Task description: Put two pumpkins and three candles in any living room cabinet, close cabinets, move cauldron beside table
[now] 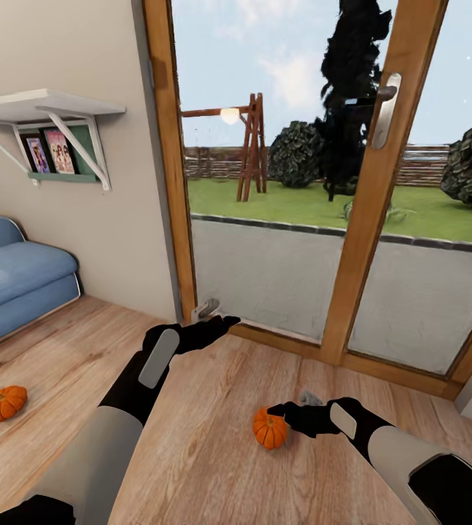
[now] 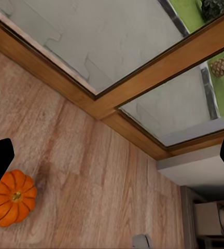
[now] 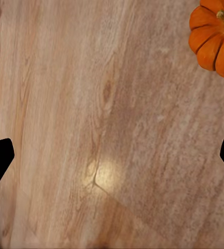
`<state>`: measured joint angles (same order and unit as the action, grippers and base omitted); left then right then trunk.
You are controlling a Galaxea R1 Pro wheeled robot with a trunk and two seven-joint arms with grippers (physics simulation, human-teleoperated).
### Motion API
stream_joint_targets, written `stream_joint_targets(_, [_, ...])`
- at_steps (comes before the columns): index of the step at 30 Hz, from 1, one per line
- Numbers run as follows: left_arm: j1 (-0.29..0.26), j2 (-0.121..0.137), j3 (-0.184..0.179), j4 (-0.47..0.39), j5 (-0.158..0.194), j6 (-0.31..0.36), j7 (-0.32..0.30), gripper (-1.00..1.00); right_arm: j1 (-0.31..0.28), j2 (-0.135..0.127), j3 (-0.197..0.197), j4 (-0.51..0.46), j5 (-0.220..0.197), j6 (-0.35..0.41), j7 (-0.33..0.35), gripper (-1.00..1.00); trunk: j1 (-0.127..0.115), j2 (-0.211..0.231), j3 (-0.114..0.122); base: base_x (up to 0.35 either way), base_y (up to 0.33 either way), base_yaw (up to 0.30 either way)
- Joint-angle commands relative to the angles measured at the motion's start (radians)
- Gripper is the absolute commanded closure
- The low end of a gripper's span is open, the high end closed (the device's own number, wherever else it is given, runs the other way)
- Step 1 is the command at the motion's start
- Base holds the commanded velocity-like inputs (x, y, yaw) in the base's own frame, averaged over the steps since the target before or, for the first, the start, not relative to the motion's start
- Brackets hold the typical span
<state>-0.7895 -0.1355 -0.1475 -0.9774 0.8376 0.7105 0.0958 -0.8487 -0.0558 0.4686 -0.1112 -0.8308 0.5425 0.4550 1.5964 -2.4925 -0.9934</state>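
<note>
A: What takes up most of the head view?

B: A glass door with a wooden frame fills the upper middle and right, with a lawn and a swing frame beyond the glass. The plank floor covers the lower half.

A: And on the left?

B: A blue sofa at the left edge, with a white shelf on the wall above it at upper left.

A: Where are the arms?

B: Both reach up from the bottom edge. The left gripper sits near the centre, close to the foot of the door frame. The right gripper is lower, right of centre.

A: Are the pincers apart or together?

B: Each wrist view shows its two dark fingertips at opposite side edges, so both stand wide apart with bare floor between them.

A: And the pumpkins?

B: One pumpkin lies on the floor just beside the right gripper, on its left in the head view. The other pumpkin lies at the lower left, near the sofa and well apart from both arms.
</note>
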Motion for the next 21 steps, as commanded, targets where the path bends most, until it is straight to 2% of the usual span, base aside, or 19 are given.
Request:
stream_joint_targets(1, [0.000,0.000,-0.001,-0.001,0.011,0.003,0.010,-1.00,-0.001,-0.001,0.004,-0.001,-0.004,0.004,0.002,-1.00,0.004,-0.007,-0.004,0.000,0.000,0.000])
stream_joint_targets(3, [0.000,0.000,-0.001,-0.001,0.011,0.003,0.010,-1.00,-0.001,-0.001,0.004,-0.001,-0.004,0.008,0.002,-1.00,0.004,-0.008,-0.012,0.000,0.000,0.000])
stream_joint_targets(7, [0.000,-0.001,-0.001,-0.001,0.011,0.003,0.010,-1.00,-0.006,-0.002,0.004,-0.002,-0.004,0.081,0.002,-1.00,0.006,-0.009,-0.027,0.000,0.000,0.000])
stream_joint_targets(15, [0.000,-0.001,-0.001,-0.001,0.011,0.003,0.010,-1.00,-0.007,-0.001,0.004,-0.002,-0.005,0.089,0.002,-1.00,0.010,-0.011,-0.058,0.000,0.000,0.000])
stream_joint_targets(21, [0.000,-0.001,-0.001,-0.001,0.011,0.003,0.010,-1.00,-0.007,-0.001,0.004,-0.002,-0.005,0.085,0.002,-1.00,0.010,-0.011,-0.058,0.000,0.000,0.000])
